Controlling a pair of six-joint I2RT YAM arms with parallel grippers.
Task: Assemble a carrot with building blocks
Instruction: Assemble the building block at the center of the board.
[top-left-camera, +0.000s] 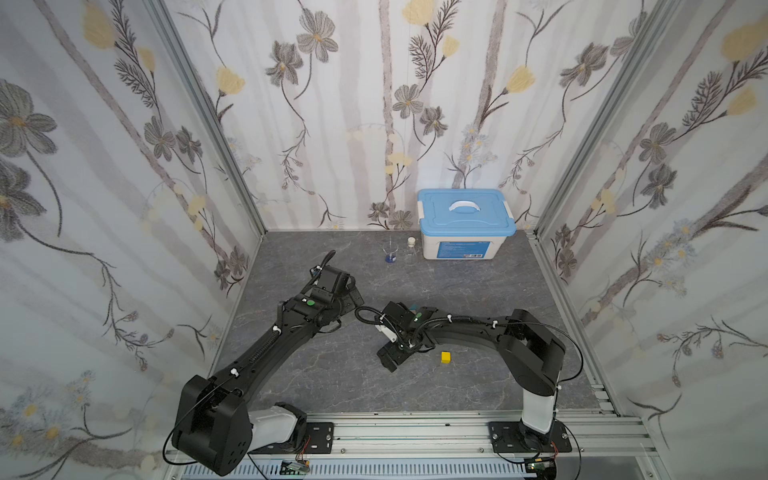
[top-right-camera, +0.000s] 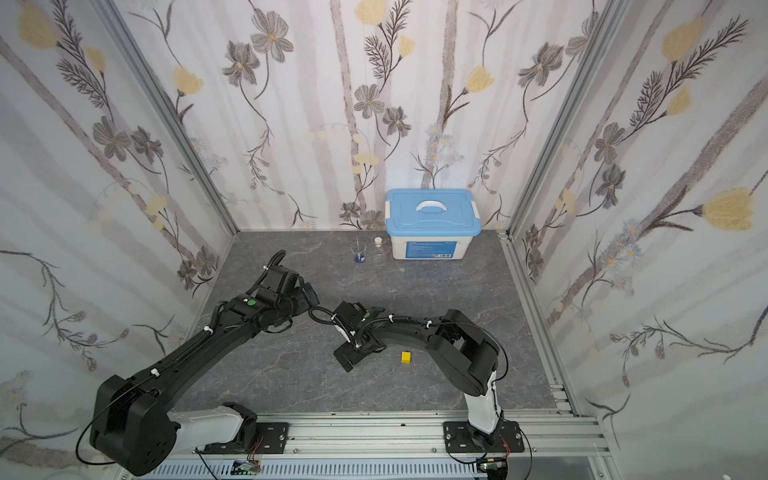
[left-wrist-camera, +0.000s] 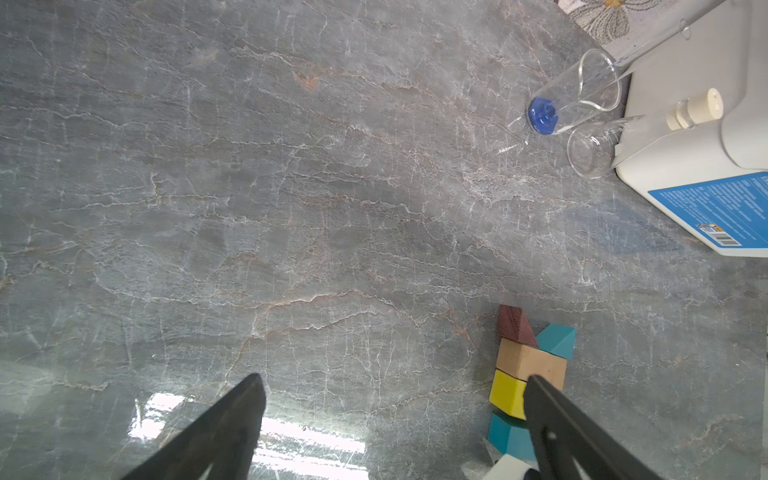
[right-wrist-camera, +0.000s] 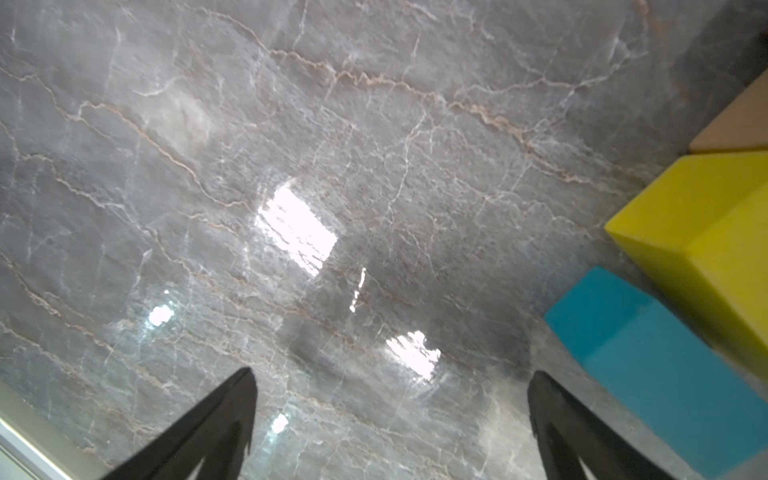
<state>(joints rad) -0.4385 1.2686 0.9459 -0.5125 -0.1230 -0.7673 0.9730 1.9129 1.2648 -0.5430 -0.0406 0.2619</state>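
Blocks (left-wrist-camera: 524, 361) lie touching in a row mid-surface: maroon triangle (left-wrist-camera: 514, 326), teal triangle (left-wrist-camera: 557, 340), tan bar (left-wrist-camera: 540, 368), yellow bar (left-wrist-camera: 507, 392), teal bar (left-wrist-camera: 509, 436) (mostly hidden under the right arm in both top views). Yellow cube (top-left-camera: 446, 357) sits apart, nearer the front edge. Left pincer (left-wrist-camera: 395, 379) and right pincer (right-wrist-camera: 392, 373) are spread, empty.

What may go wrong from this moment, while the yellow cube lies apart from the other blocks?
1. The open right end effector sits close beside the teal bar and yellow bar; a sideways swing might knock them crooked.
2. The yellow cube lies alone; pushing it in as the tip could shift the loose bars.
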